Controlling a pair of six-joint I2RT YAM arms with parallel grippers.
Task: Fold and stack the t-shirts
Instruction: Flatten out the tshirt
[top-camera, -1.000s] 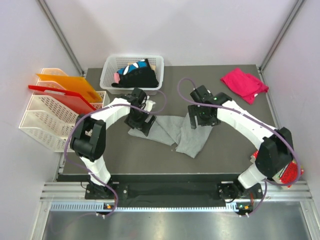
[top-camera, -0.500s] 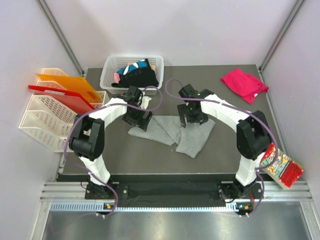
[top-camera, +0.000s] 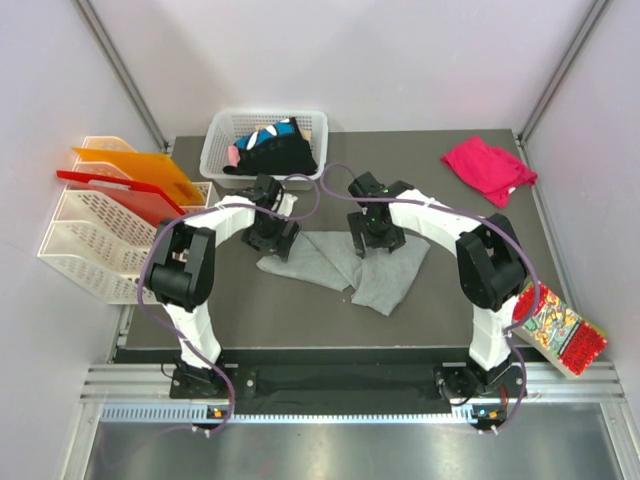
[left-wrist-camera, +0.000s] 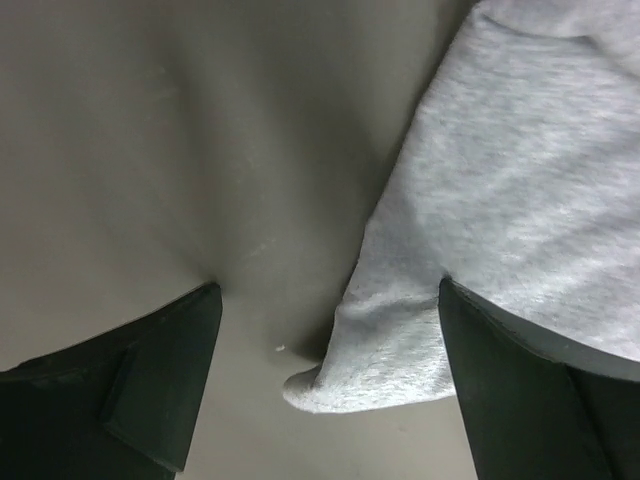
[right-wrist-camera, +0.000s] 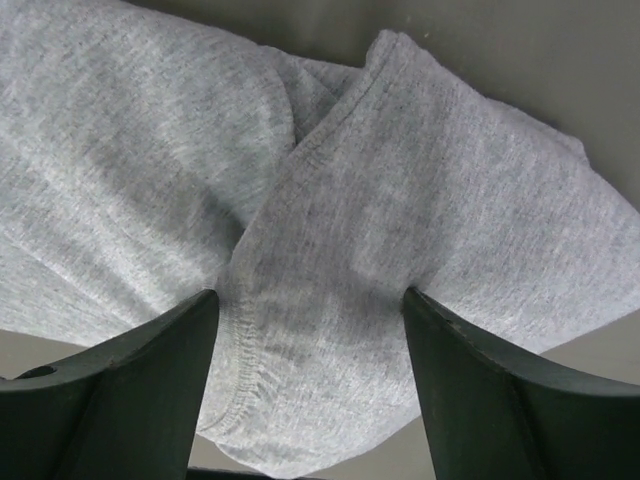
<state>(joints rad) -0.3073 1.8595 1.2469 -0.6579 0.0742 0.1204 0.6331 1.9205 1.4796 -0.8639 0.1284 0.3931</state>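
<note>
Two wrist views show what the top view cannot. The left fingers (left-wrist-camera: 150, 390) stand wide apart and hold nothing, one over the bare dark table (left-wrist-camera: 150, 150), the other over a corner of the large light grey cloth t-shirt (left-wrist-camera: 520, 180). The right fingers (right-wrist-camera: 110, 390) are also spread wide and empty, astride a hemmed fold of the same shirt.

From above, this shirt lies in the middle of the table, and both arms hide its far edge. The small magenta-pink t-shirt (top-camera: 488, 168) lies at the far right corner. Black t-shirts with blue-white patches (top-camera: 270, 150) fill the white plastic basket (top-camera: 213, 150) at the far edge. A red patterned snack packet (top-camera: 558, 332) lies at the right edge, close beside the right arm. White mesh file trays (top-camera: 85, 235) stand beside the left edge.
</note>
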